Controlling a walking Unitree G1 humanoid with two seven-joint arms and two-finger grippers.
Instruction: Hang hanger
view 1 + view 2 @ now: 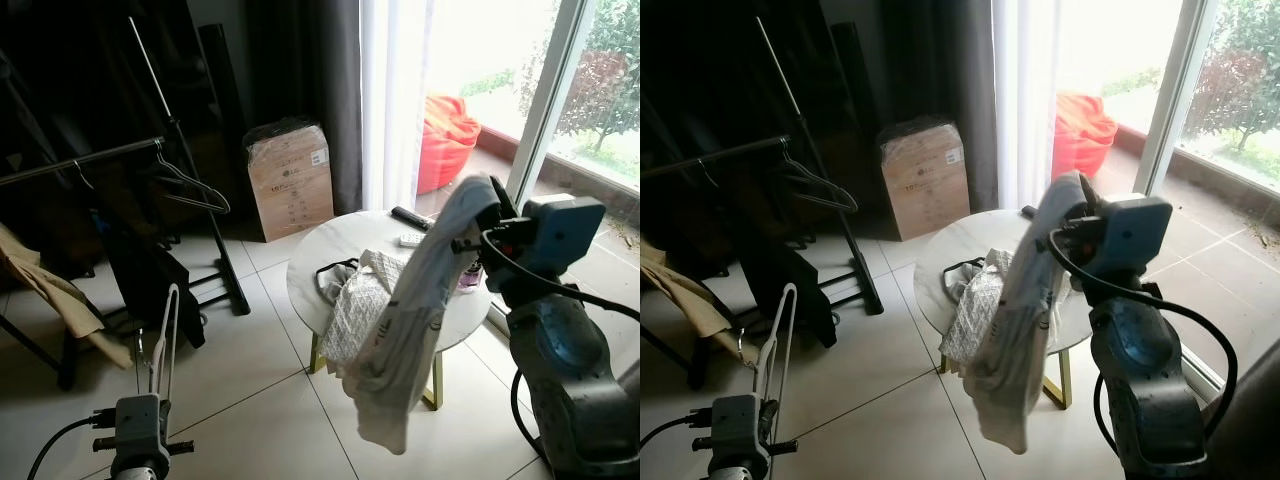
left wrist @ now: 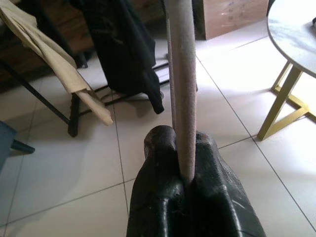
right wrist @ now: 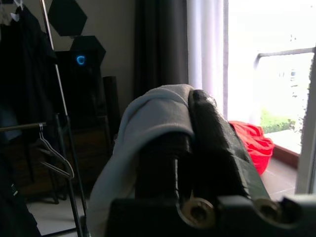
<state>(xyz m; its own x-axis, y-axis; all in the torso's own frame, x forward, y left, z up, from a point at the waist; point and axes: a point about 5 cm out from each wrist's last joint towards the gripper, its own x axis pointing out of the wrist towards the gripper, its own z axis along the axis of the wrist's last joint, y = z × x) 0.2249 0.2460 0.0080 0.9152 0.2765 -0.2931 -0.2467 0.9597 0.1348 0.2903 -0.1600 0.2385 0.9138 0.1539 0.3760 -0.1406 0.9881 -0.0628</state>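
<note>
My left gripper [image 2: 185, 174] is low at the left, shut on the pale bar of a white hanger [image 1: 163, 340] that rises upright from it. My right gripper [image 3: 190, 109] is raised on the right above the table's edge, shut on a pale garment [image 1: 410, 310] draped over its fingers [image 3: 212, 133] and hanging down toward the floor. The clothes rack's rail [image 1: 85, 159] runs across the far left. A bare wire hanger [image 1: 190, 188] hangs from its end.
A black garment [image 1: 150, 275] and a beige one [image 1: 45, 285] hang on the rack. A round white table [image 1: 325, 250] with gold legs holds crumpled clothes [image 1: 358, 300] and a remote [image 1: 410, 217]. Behind stand a cardboard box [image 1: 290, 180], curtains and a red beanbag [image 1: 445, 140].
</note>
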